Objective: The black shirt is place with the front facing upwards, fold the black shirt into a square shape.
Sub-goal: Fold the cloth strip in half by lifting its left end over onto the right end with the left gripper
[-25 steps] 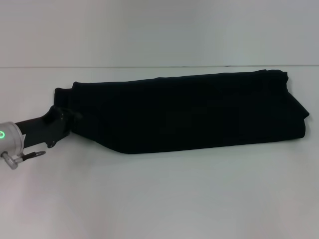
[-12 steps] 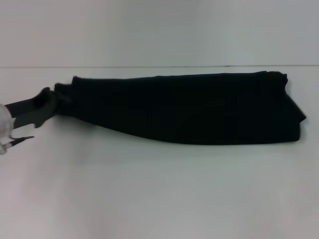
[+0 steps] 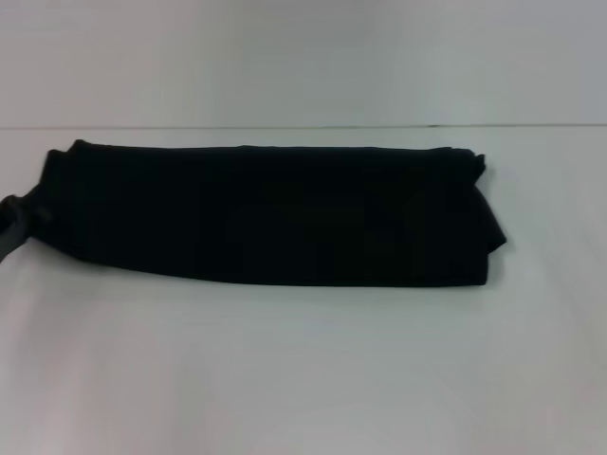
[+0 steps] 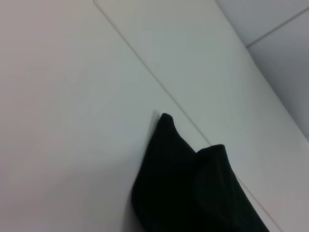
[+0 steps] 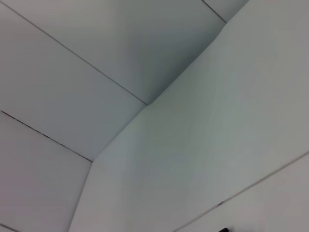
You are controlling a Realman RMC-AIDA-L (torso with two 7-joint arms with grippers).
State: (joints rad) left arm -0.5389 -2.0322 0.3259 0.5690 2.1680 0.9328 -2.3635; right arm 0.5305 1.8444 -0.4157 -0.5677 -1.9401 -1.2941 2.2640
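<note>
The black shirt (image 3: 266, 213) lies on the white table (image 3: 303, 370) as a long, narrow folded band running across the head view, its plain black cloth uppermost; no lettering or neck label shows on the visible face. Its long far edge runs nearly parallel to a seam in the table top and just in front of it, while the near edge slants slightly, so the band is a little narrower at the robot's left end than toward the right. At the right end the layers are stacked unevenly, with a small corner poking out beyond the fold. The left gripper (image 3: 11, 227) shows only as a dark sliver at the left border of the head view, touching the shirt's left end; its fingers are clamped on the cloth. The left wrist view shows a pointed corner of the black shirt (image 4: 188, 188) resting on the pale table surface, with two overlapping layers of cloth, and none of that arm's own fingers. The right gripper appears in no view; the right wrist view shows only pale wall panels, the white table top with its seam, and a black speck at the bottom edge.
</note>
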